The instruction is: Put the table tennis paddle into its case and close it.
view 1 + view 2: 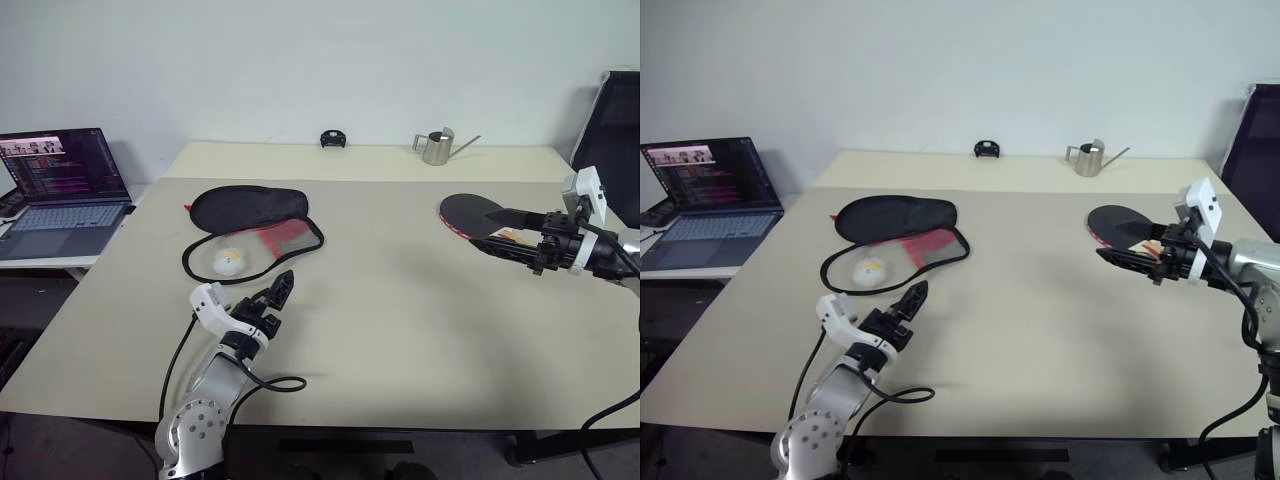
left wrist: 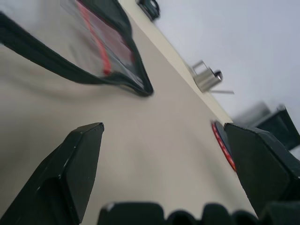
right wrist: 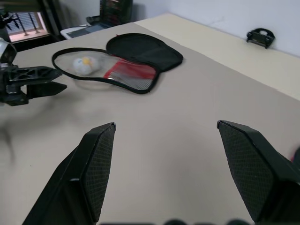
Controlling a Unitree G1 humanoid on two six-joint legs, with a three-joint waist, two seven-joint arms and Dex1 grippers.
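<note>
While the paddle-shaped black fabric case [image 1: 252, 232] lies unzipped and spread flat on the left half of the beige table [image 1: 400, 300], its red panel and mesh pocket face up and a small white ball charm [image 1: 228, 261] sits inside the open rim, ready to receive something. That something is over on the far right: the table tennis paddle [image 1: 472, 214] with its round black rubber face and red edge lies flat on the tabletop, well apart from the case. The right gripper [image 1: 512, 240] is by the light wooden handle, fingers set wide and empty, the paddle's blade pointing inward towards the middle of the table, which looks like the sensible way to carry it across and slide it head-first into the pouch.

Down at the near left edge, the left gripper [image 1: 277, 292] hovers close in front of the case's open mouth, its two black fingers spread fully apart and holding nothing. My read is that it waits there to pin or lift the flap once the paddle arrives.

Along the back of the table a small steel watering can [image 1: 437, 146] and a little black object [image 1: 333, 138] stand clear of the action, and an open laptop [image 1: 60, 190] glows on a side desk. So the paddle is neither lifted nor in yet, and the zip is untouched.
</note>
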